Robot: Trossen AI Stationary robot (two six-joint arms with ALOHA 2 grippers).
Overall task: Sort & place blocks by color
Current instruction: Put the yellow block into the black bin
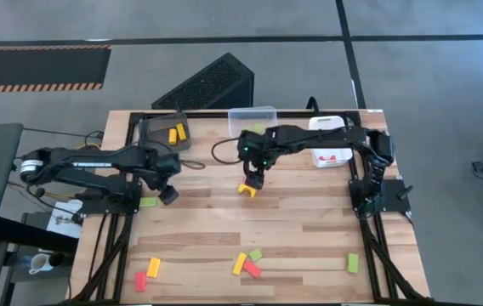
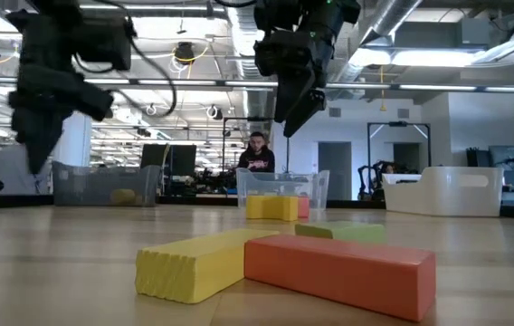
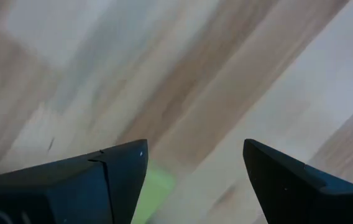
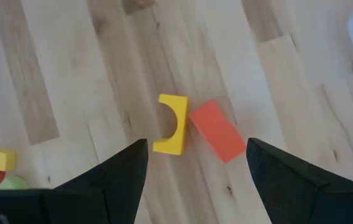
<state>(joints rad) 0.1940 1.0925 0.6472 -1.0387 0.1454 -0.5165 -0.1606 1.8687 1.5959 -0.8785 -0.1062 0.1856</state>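
While both arms hang above the wooden table (image 1: 309,229), the scene reads so:

Right gripper (image 1: 254,177): poised over the table's middle, fingers spread wide and holding nothing; directly below it lie a yellow arch block (image 4: 172,125) and a red block (image 4: 217,130), the two touching at a corner; the low view shows the same pair in front of the clear bin (image 2: 280,188).

Left gripper (image 1: 167,194): raised over the left part of the table, fingers apart and empty; a light green block (image 1: 147,202) lies just beside it, seen partly behind one finger in the left wrist view.

Dark bin (image 1: 163,132): at the far left corner; two yellow blocks (image 1: 177,133) inside.

White bin (image 1: 331,141): at the far right; something red shows in it.

Near edge: a red block and a yellow block (image 1: 153,268) towards the left; a cluster of yellow, red and green blocks (image 1: 247,263) in the middle; a lone green block (image 1: 352,263) to the right.

Background: a person (image 2: 257,156) beyond the table in the low view.
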